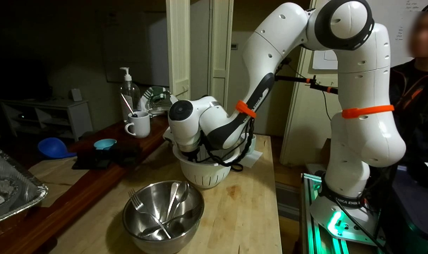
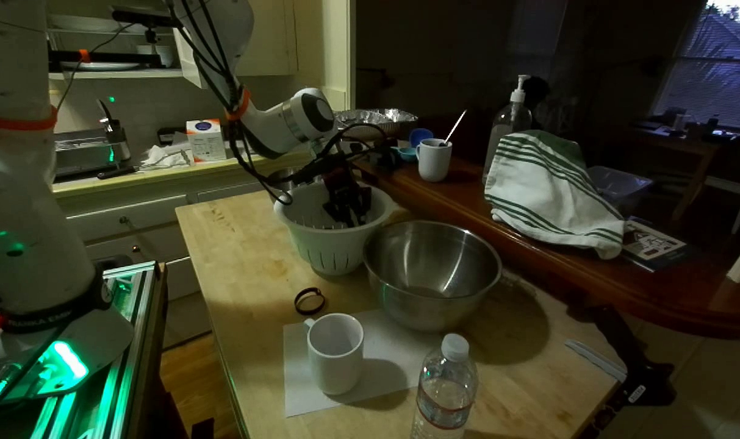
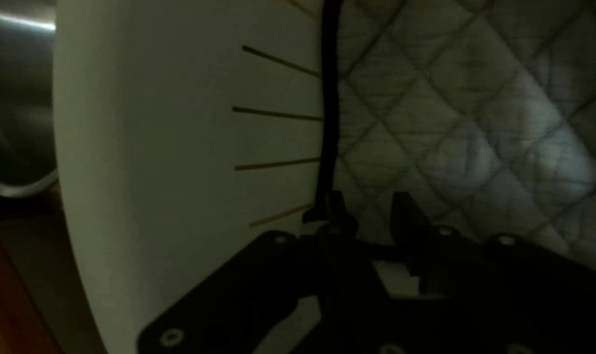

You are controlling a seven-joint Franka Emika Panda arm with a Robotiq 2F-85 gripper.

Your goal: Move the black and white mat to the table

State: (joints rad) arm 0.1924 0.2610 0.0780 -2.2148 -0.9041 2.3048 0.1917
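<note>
A white robot arm (image 1: 268, 46) bends over a light tan wooden table (image 1: 245, 211), its black claw (image 3: 369, 212) hanging inside a white bowl (image 2: 330, 249) with slotted sides; both exterior views show the bowl's wall around the claw. The wrist view is dim, but the claw's fingers (image 3: 405, 216) stand spread, with a gap between them. Just beyond the fingertips, in the same bowl, lies the black and white mat (image 3: 425, 123), pale quilted diamonds edged by a black border, one corner right by the claw. Whether the claw touches the fabric, I cannot tell. To one side of the claw, near the white bowl, is a steel bowl (image 1: 171, 245) of cutlery (image 1: 139, 206). Across the claw from it sits another, larger-looking metal bowl (image 2: 431, 308). Farther from the claw on that side stand a white mug (image 2: 336, 360) on paper (image 2: 299, 390) and a clear bottle (image 2: 446, 390).
</note>
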